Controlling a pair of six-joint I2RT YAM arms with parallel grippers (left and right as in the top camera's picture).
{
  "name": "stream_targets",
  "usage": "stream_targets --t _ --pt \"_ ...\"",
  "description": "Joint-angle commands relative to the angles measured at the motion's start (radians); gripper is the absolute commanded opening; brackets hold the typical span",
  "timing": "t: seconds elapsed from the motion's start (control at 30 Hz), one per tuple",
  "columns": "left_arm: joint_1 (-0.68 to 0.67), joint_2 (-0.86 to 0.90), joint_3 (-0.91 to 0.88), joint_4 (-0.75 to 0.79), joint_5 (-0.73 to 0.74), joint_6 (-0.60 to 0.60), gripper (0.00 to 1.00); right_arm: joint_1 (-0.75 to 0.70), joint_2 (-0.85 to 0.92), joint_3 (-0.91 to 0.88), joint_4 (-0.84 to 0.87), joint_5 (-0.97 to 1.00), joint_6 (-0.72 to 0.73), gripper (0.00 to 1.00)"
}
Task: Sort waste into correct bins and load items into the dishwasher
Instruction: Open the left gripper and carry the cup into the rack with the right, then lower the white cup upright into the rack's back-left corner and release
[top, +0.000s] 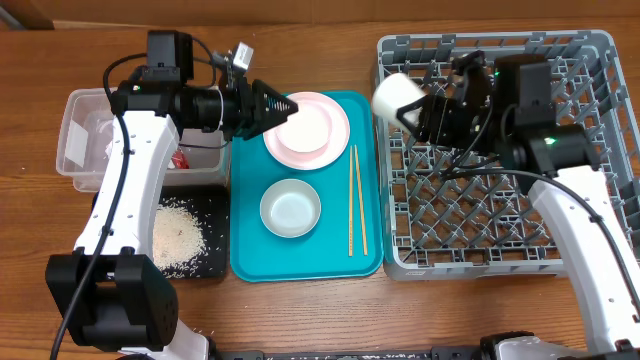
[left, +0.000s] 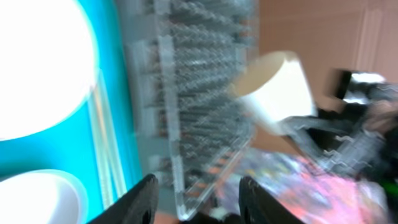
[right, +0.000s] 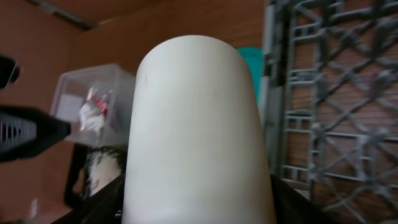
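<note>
Cup (top: 393, 95) is clamped in your right gripper (top: 418, 108) at the rack's (top: 500, 215) left edge, not seated yet. Plate (top: 338, 120), bowl (top: 291, 208) and chopsticks (top: 352, 200) sit unloaded on the teal tray (top: 250, 255). Left gripper (top: 283, 108) has its jaws apart, empty. Waste looks binned (rice (top: 175, 238) on the black tray (top: 215, 225)).

A robotics lab set-up, not a real kitchen: white robot arms (top: 120, 200) stand at the near edge of a bare wooden bench (top: 300, 320), with a grey dish rack (top: 470, 230), teal tray (top: 250, 250) and clear tub (top: 72, 130) (kitchen props) laid out.
</note>
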Motion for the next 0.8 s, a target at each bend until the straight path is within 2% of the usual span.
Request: stream_targets --t 0.0,0.17,0.37,0.53,0.77 --pt "0.000 -0.010 0.013 -0.063 -0.274 0.089 0.43 -0.002 -0.005 0.145 -0.073 0.296 -0.006 0.52" --pt "0.000 -0.010 0.013 -0.117 -0.396 0.103 0.39 -0.002 -0.005 0.234 -0.207 0.491 -0.006 0.52" --pt "-0.001 -0.018 0.013 -0.118 -0.456 0.102 0.37 -0.002 0.039 0.233 -0.269 0.555 -0.006 0.52" --pt "-0.002 -0.097 0.013 -0.105 -0.507 0.091 0.36 -0.002 0.109 0.233 -0.272 0.556 -0.007 0.52" --pt "-0.055 -0.306 0.013 -0.111 -0.829 0.048 0.38 0.000 0.173 0.233 -0.241 0.471 -0.025 0.51"
